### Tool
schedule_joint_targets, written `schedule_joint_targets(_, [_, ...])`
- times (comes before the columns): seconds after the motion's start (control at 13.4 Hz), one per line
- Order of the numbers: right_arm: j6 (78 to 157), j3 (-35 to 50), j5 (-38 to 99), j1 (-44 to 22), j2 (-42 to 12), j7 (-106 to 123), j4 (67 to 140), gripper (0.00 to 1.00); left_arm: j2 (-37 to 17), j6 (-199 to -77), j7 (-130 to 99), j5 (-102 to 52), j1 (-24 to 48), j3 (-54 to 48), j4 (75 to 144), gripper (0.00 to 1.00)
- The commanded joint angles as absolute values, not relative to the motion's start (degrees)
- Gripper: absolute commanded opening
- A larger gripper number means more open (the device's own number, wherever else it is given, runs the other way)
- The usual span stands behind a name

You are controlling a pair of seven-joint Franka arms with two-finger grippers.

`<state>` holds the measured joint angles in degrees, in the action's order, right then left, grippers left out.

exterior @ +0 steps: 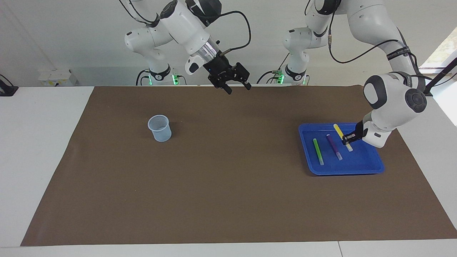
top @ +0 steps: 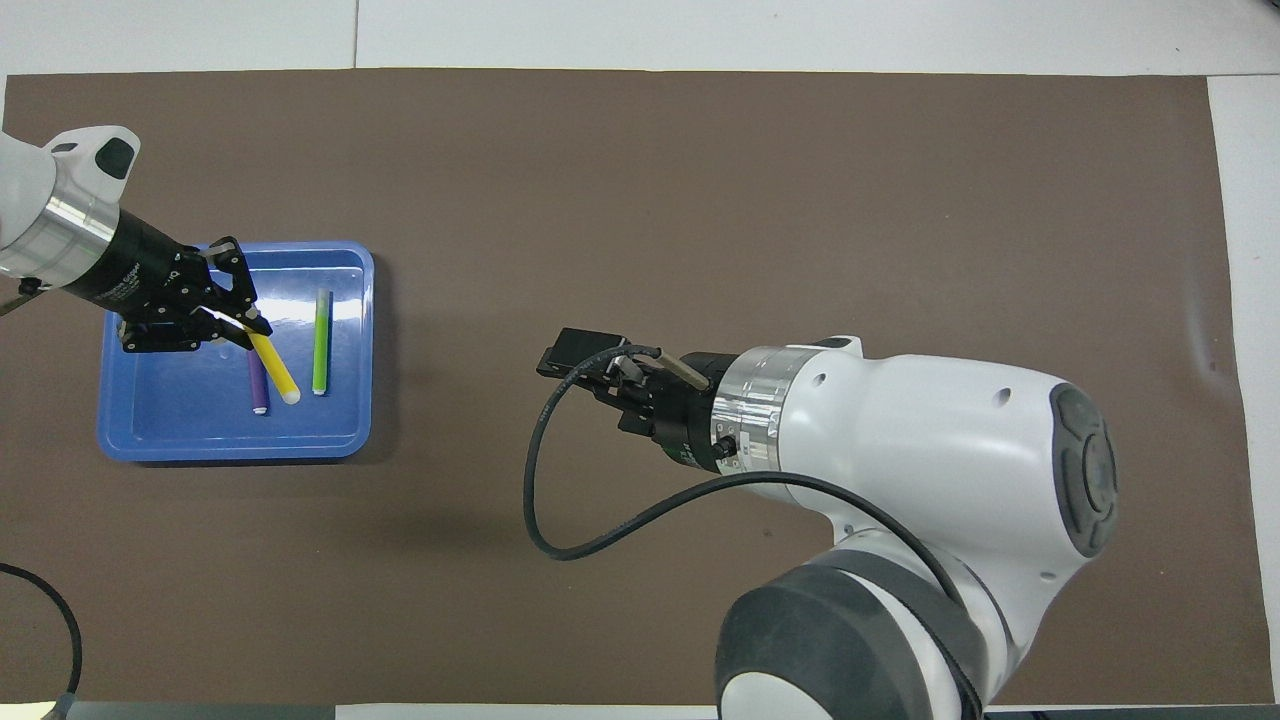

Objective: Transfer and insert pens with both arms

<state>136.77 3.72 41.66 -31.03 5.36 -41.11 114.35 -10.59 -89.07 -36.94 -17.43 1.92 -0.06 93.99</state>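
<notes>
We judge the first pickup is in hand: on the brown mat (exterior: 228, 178), the blue tray (exterior: 371, 167) at the left arm's end holds the other two pens. The left gripper (exterior: 349, 138), angled low, pinches the yellow pen (exterior: 339, 130), which points toward eleven o'clock in the facing view. Next we lift it toward the right gripper (exterior: 237, 87), waiting open above mid-table. The purple pen (exterior: 333, 145) and green pen (exterior: 317, 150) lie alongside; the cup (exterior: 159, 128) stands at the right arm's end.

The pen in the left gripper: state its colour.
Yellow pen, whitish cap end; clearest in the overhead view.
</notes>
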Motion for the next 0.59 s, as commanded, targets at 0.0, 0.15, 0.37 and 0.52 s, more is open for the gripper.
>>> schedule_joint_targets(0.0, [139.5, 3.8, 45.1, -32.3, 5.5, -43.4, 114.9, 1.0, -7.0, -86.9, -51.2, -27.0, 2.8, 0.3, 95.1, 0.0])
schedule_joint_targets(0.15, [144.5, 3.8, 46.6, -35.1, 4.9, -45.3, 114.8, 1.0, -4.7, -87.2, -66.7, -30.7, 6.0, 0.2, 96.8, 0.0])
schedule_joint_targets(0.37, [147.5, 3.8, 46.6, -36.7, 4.6, -45.8, 114.8, 1.0, -1.5, -91.1, -75.7, -38.3, 10.2, 0.3, 102.6, 0.0])
schedule_joint_targets(0.52, [148.9, 3.8, 46.6, -37.7, 4.5, -45.9, 114.7, 1.0, 0.4, -93.0, -76.2, -43.7, 10.5, 0.3, 106.5, 0.0])
